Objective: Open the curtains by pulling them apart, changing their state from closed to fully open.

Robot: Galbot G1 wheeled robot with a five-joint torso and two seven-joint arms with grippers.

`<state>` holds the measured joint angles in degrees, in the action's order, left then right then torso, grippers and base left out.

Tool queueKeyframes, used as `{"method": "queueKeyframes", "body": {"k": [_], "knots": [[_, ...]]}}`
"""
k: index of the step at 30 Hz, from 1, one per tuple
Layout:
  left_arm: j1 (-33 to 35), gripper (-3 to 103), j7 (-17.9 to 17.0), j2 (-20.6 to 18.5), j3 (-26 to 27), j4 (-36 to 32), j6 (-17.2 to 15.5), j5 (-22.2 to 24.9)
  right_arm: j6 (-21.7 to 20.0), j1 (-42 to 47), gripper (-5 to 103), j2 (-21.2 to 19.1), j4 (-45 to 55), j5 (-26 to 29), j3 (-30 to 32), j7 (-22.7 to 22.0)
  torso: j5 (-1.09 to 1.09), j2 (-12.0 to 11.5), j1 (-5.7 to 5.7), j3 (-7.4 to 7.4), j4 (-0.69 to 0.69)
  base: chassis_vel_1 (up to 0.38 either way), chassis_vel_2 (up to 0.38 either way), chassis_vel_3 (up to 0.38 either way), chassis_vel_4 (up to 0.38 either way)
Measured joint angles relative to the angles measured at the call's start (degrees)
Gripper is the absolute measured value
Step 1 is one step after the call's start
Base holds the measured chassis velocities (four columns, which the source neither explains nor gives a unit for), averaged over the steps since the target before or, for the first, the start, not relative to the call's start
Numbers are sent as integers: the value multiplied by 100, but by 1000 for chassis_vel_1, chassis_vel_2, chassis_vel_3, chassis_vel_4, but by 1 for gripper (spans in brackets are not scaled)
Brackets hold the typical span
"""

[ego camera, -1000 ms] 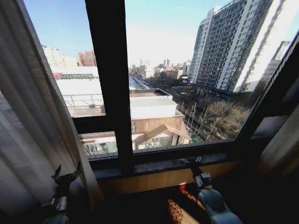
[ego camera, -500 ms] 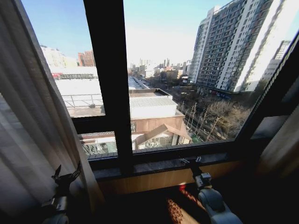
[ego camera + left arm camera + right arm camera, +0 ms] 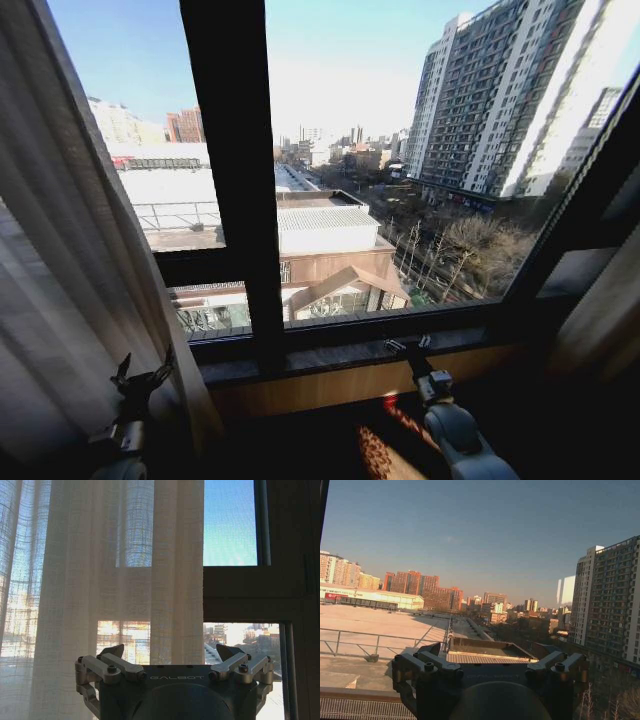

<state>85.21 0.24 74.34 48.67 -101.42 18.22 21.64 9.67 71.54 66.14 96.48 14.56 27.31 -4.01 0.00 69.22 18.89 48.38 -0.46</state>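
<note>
Nothing has really moved since the earlier frames; both arms sit just where they were and only the camera has shifted a tiny bit. Your left gripper (image 3: 140, 382) is low down at about 7 o'clock in the head view, with its jaws spread wide and nothing in them, and it hangs just beside the inner edge of the curtains (image 3: 70, 270). That sheer panel is bunched along the left side, from 8 o'clock up to 11 o'clock, and the left wrist view shows the same curtains (image 3: 105, 580) right in front of the open fingers (image 3: 116, 662). Your right gripper (image 3: 408, 346) is at about 5 o'clock near the window sill (image 3: 330, 355), jaws also spread and holding nothing, looking out through bare glass. A second panel (image 3: 605, 300) is pushed over at 3 o'clock. The window frame (image 3: 230, 170) stands dark in the middle. Watch out: if you close the left jaws now, you may pinch only air or one thin fold, and the cloth could slip out. If you pull hard, the fine fabric could snag on the fingers or tug at its rail. The right gripper could also bump the sill if it drops
</note>
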Motion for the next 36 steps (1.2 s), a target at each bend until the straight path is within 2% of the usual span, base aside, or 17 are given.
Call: {"method": "queueKeyframes", "body": {"k": [36], "knots": [[0,100,0,0,0,0,0,0,0,0,100,0,0,0,0,0,0,0,0,0,0,0,0,0,0]]}}
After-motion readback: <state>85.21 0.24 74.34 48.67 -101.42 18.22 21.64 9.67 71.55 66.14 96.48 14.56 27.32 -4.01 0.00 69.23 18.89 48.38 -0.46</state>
